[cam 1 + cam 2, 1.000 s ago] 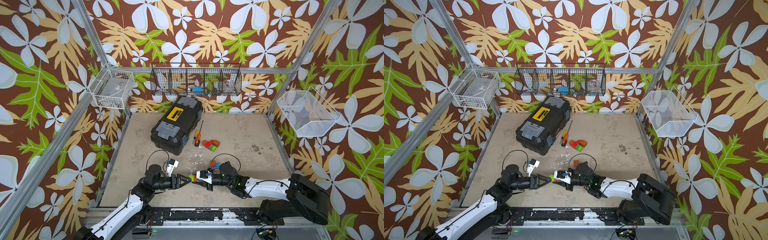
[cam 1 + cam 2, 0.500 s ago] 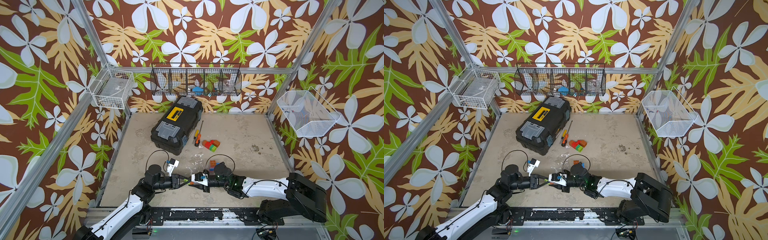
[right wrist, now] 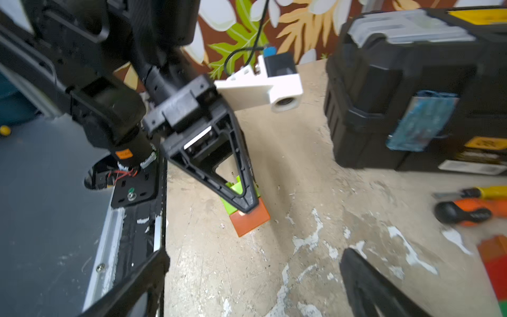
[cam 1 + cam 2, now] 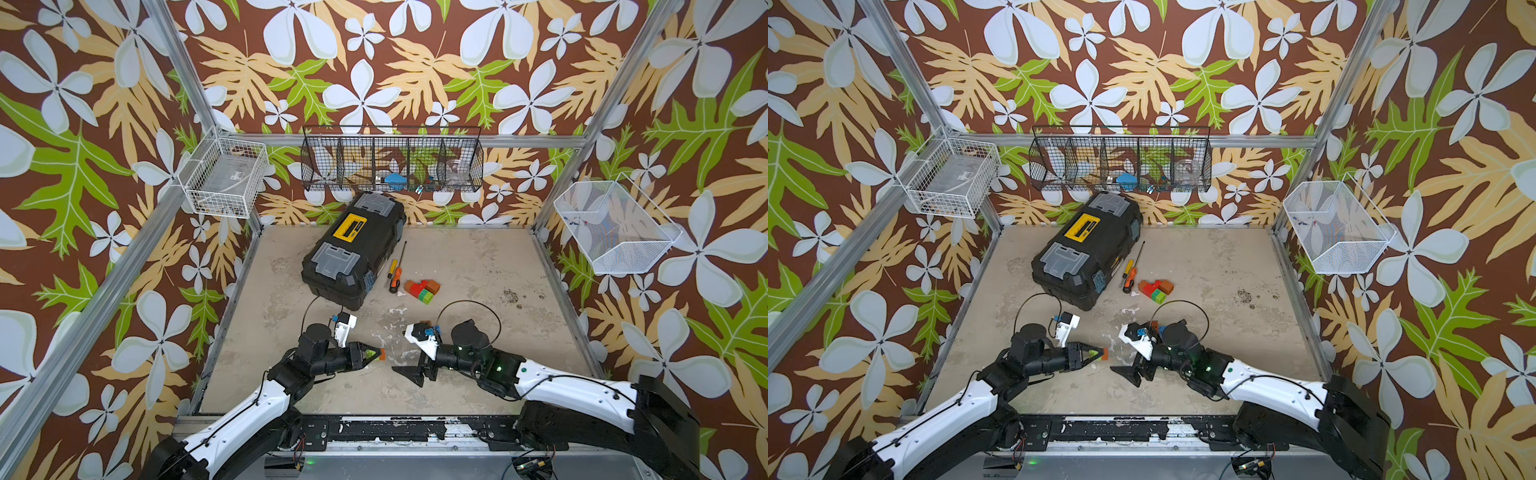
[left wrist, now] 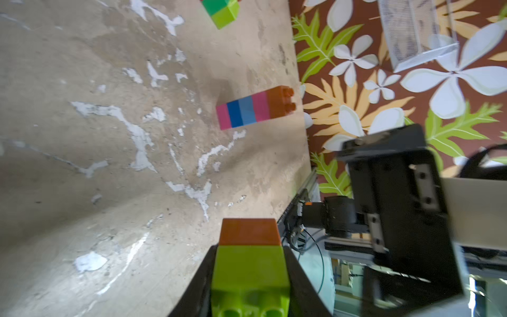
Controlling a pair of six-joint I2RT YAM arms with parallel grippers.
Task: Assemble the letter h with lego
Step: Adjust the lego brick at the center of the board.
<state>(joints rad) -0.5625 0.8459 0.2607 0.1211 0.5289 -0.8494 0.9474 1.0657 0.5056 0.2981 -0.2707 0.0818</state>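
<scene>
Bare tabletop (image 4: 478,266) separates left hand (image 4: 375,354), clamped on lime-orange lego (image 5: 249,263), from right hand (image 4: 408,375), jaws spread empty.

Both arms, same build. Left arm (image 4: 249,411) and right arm (image 4: 573,388): white shells on the long links, black joint housings, bulky black shoulder blocks. Thin black cable (image 4: 469,301) loops over each wrist to a white printed camera mount (image 3: 247,94) with a blue plug. Left pincer (image 3: 248,205) and right pincer (image 3: 254,250): black triangular fingers, ribbed hollow frames. Orange sticker (image 3: 124,154) on a left-arm motor, red wires (image 3: 123,174) under it. Small green lamp (image 4: 498,368) lit on right arm's black wrist.
</scene>
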